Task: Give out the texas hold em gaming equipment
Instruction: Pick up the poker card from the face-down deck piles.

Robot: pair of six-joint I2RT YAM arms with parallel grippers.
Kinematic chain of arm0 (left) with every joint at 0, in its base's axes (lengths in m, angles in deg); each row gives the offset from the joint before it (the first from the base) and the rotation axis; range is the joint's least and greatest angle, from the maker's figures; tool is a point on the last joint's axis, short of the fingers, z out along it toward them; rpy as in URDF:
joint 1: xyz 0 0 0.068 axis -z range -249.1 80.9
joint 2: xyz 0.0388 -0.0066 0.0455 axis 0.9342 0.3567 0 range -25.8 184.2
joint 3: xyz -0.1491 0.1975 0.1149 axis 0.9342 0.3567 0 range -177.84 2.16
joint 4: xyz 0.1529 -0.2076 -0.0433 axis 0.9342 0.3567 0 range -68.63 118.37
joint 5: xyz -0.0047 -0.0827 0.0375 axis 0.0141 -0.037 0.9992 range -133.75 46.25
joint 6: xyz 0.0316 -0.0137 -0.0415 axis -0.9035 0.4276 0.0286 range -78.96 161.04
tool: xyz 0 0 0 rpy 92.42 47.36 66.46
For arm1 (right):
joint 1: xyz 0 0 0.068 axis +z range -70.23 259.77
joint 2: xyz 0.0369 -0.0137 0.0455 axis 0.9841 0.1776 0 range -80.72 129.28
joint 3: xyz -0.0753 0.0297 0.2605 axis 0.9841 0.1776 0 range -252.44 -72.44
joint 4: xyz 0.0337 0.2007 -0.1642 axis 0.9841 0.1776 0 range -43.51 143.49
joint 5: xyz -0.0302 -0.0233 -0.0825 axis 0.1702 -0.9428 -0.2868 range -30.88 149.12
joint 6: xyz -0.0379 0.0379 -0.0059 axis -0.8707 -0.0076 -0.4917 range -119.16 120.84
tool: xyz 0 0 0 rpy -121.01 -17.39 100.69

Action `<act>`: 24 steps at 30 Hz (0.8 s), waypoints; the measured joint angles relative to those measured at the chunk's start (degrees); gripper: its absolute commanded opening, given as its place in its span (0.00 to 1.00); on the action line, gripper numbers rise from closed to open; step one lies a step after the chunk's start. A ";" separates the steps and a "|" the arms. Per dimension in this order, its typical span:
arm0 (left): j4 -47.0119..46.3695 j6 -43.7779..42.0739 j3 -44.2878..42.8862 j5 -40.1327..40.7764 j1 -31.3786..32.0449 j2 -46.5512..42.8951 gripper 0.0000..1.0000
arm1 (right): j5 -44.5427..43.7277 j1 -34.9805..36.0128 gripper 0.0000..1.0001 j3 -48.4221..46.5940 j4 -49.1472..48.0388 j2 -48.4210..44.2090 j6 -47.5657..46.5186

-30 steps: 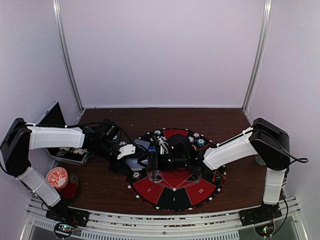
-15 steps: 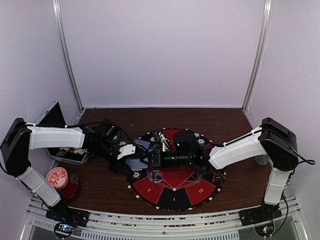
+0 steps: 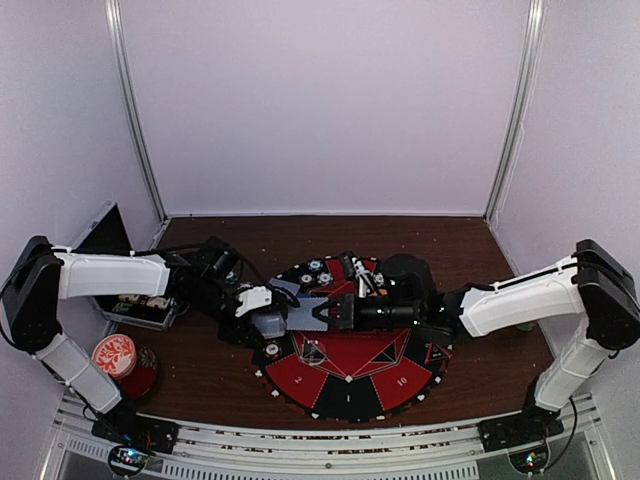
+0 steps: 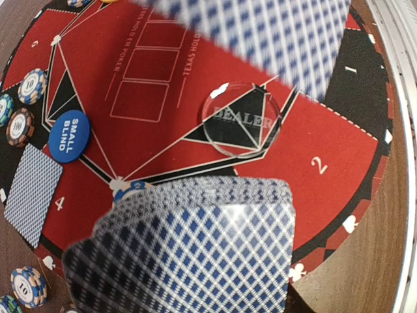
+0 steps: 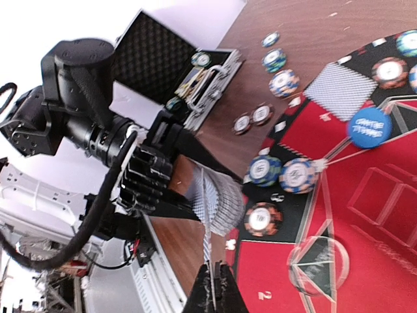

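Right pincer pinched one card beside the deck.
At bottom middle, the right pincer [image 5: 214, 297] was clamped on a card [image 5: 206, 251] standing on edge, its long side pointing up at the deck [image 5: 221, 202] gripped by the left pincer [image 3: 266, 322].

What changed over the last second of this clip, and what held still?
The right gripper closed on one card from the deck and drew it rightwards, away from the left gripper, with the right arm swinging out to the right. The left gripper stayed in place, shut on the deck. The chips and the mat did not move.
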 measured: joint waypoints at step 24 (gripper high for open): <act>-1.95 9.07 -2.05 13.51 -5.42 0.09 0.38 | 7.34 5.16 0.00 -4.63 4.57 14.45 -3.26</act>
